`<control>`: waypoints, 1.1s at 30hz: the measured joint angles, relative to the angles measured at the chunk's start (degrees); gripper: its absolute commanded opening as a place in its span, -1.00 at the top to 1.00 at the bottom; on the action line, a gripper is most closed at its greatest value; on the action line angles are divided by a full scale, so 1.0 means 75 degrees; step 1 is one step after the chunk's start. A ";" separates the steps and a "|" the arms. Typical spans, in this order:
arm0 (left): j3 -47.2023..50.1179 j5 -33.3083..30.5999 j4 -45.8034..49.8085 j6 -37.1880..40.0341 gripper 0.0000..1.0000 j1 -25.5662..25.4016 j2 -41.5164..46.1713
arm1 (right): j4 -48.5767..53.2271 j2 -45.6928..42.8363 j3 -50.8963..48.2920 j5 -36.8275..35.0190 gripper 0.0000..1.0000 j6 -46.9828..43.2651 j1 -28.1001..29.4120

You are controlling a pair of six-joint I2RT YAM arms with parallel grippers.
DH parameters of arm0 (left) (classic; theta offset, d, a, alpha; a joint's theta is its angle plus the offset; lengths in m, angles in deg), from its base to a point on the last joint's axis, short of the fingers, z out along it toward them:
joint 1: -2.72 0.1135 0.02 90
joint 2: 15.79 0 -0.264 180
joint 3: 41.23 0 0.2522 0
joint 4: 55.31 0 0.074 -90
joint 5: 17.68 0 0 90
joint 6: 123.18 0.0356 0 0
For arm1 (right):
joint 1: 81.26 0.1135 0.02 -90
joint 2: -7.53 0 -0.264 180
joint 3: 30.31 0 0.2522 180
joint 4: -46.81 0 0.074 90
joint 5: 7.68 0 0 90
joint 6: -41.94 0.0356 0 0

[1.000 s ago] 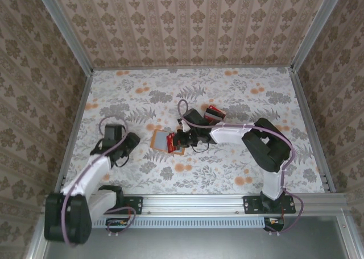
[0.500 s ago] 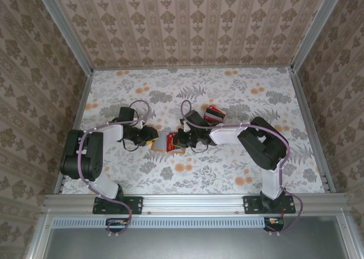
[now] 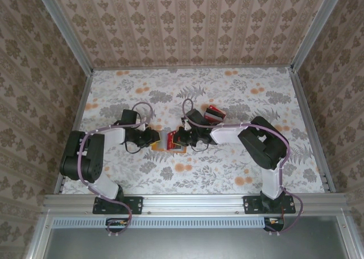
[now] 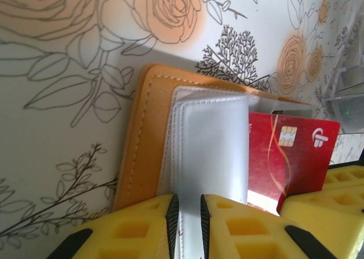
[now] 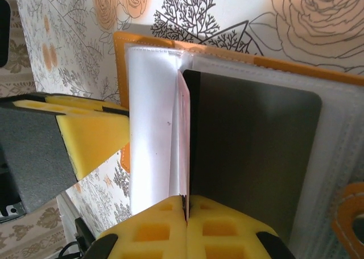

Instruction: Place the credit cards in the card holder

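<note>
One red card, clamped in the right pincer, sits partly inside the card holder, left pincer closing on its flap.

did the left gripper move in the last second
Yes. The left gripper swung right, away from the table's left rail, to the orange card holder.

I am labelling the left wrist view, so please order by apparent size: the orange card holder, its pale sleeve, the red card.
Largest: orange card holder, counted whole.
Then pale sleeve.
Smallest: red card, though part of it is hidden.
</note>
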 measured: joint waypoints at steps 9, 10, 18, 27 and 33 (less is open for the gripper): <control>-0.0102 -0.1186 0.1049 0.0023 0.30 0.0414 0.0469 | 0.0015 0.0478 0.0586 0.0224 1.00 -0.0061 -0.0087; -0.0169 -0.1233 0.1131 0.0035 0.35 0.0408 0.0411 | 0.0012 0.0525 0.0618 0.0242 1.00 -0.0061 -0.0093; -0.0297 -0.1457 0.1306 0.0038 0.83 0.0326 0.0201 | 0.0029 0.0679 0.0804 0.0356 1.00 -0.0058 -0.0102; -0.0259 -0.1719 0.1043 -0.0192 0.92 -0.0038 0.0265 | 0.0015 0.0749 0.0871 0.0353 1.00 -0.0020 -0.0099; -0.0140 -0.1883 0.0903 -0.0323 0.95 -0.0128 0.0393 | -0.0111 0.0749 0.0810 0.0350 1.00 0.0044 -0.0099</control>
